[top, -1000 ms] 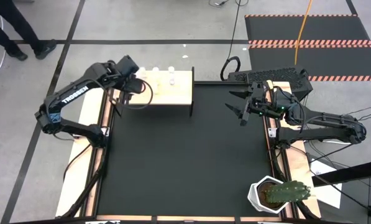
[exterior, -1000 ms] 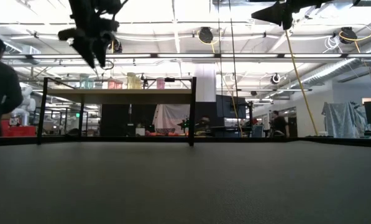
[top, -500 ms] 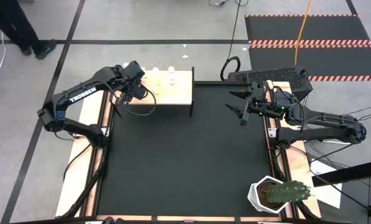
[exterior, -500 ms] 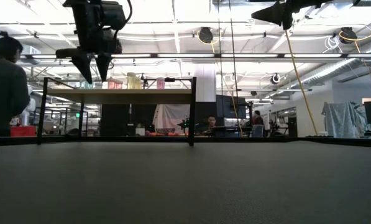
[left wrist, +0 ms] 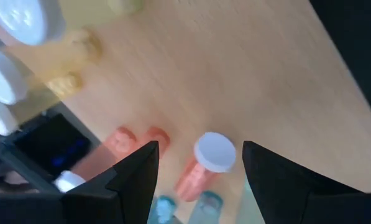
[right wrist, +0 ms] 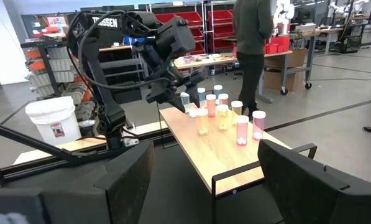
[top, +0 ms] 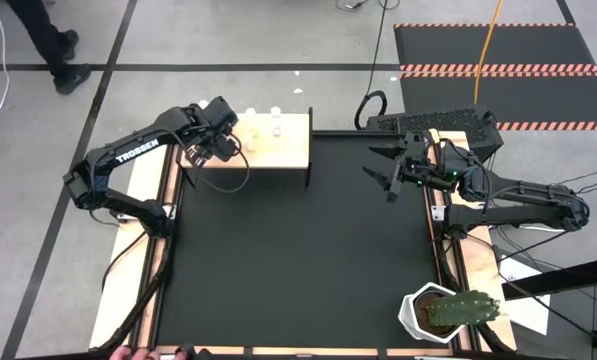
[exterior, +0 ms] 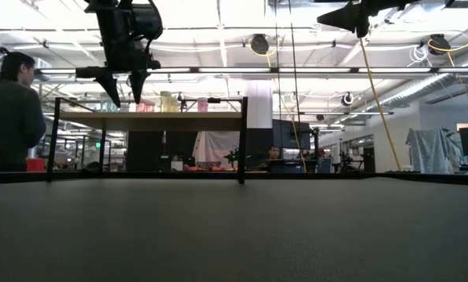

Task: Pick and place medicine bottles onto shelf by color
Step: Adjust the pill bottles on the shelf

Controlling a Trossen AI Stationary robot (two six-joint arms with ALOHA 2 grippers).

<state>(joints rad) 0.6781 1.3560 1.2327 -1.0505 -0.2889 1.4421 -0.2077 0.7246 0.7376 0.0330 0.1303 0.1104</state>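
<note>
**Two open grippers, every visible bottle standing on the shelf**

Several medicine bottles [right wrist: 221,115] are standing in a tight cluster on the shelf [top: 278,150], and they seem to be sitting in colour groups: the right wrist view is showing blue-bodied ones at the far end, yellow-tan ones in the middle and pink ones nearest the camera. No bottle is showing on the black table mat [top: 308,250], which is why the sorting looks nearly or wholly finished.

The left gripper [top: 210,146] is hovering above the shelf's left end, over the bottle cluster. Its fingers are standing apart with nothing between them; the left wrist view is looking down past them at a white-capped pink bottle [left wrist: 205,164] on the wood below, clear of both fingers. Hanging empty above the group, it is probably either lining up on a bottle or clearing one just set down; the pictures are not settling which.

The right gripper [top: 387,172] is waiting over the mat's right edge, well apart from the shelf, fingers spread wide and empty, likely parked there to leave room.

A cactus pot [top: 440,312] is sitting at the table's near right corner.
</note>
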